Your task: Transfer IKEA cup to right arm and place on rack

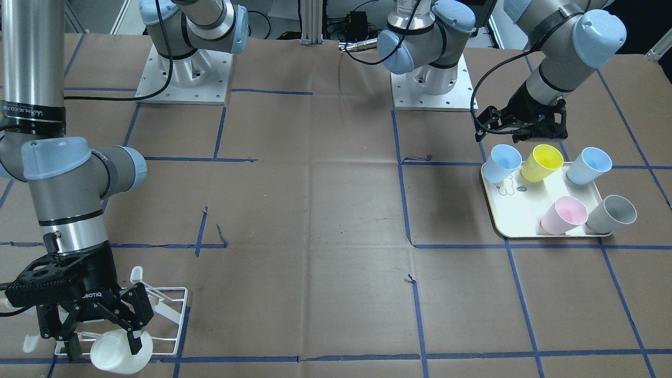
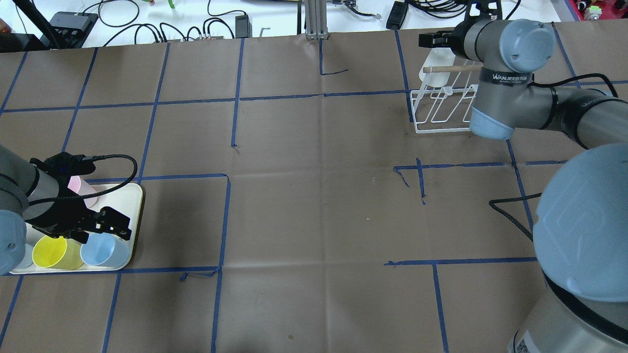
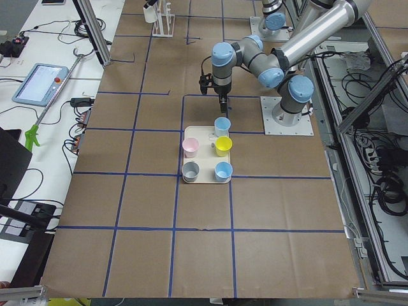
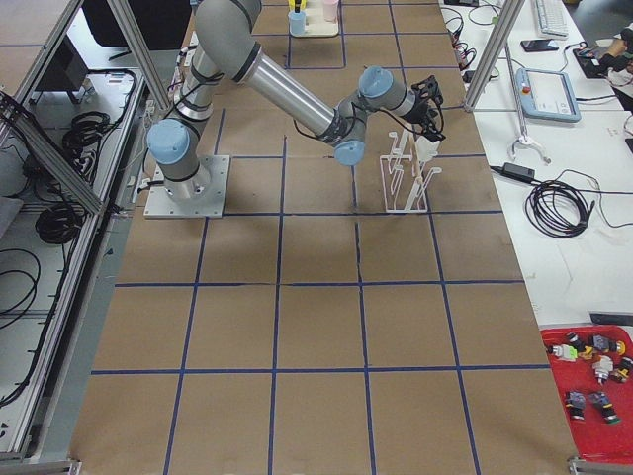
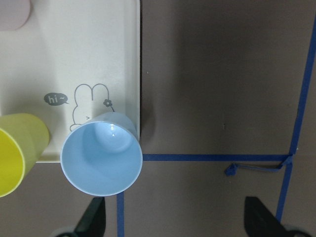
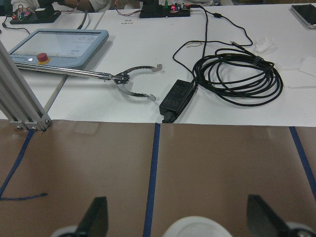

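A white IKEA cup lies tipped on the white wire rack at the table's far corner. My right gripper is open, with one finger on each side of the cup and a gap to it. In the right wrist view the cup's rim sits low between the spread fingers. The rack and its wooden dowel also show in the overhead view. My left gripper is open and empty, just above a light-blue cup at the corner of the cream tray.
The cream tray holds two light-blue cups, a yellow cup, a pink cup and a grey cup. Brown paper with blue tape lines covers the table. Cables and a tablet lie beyond the rack's edge.
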Robot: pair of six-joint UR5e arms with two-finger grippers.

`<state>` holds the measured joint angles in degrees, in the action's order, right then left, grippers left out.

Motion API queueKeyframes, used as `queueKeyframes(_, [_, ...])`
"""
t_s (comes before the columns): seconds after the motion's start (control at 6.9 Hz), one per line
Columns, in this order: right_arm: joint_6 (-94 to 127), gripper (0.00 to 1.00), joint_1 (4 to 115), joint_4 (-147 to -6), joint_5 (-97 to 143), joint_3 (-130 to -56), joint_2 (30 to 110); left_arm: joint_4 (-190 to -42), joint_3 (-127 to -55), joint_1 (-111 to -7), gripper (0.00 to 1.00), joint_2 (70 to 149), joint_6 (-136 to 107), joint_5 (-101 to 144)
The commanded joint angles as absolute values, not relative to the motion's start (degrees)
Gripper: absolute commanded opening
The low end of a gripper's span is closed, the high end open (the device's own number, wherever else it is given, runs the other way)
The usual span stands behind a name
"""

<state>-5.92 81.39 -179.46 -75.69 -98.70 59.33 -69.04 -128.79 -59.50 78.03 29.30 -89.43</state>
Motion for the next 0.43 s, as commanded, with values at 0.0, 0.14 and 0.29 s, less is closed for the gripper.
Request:
queueKeyframes(0.0, [-5.98,0.99,81.39,-179.74,-75.32,-98.09,59.5,-56.74,-134.63,-59.41,0.99,80.84,30.06,-90.69])
queueKeyframes(0.14, [-5.98,0.99,81.65,-179.74,-75.06,-97.82,60.98,-54.78,-134.91,-59.33,0.97,82.77,29.97,-92.88])
queueKeyframes(0.29, [-5.98,0.99,82.61,-179.74,-74.19,-97.91,63.26,-54.41,-135.17,-59.24,0.97,84.18,30.06,-93.34])
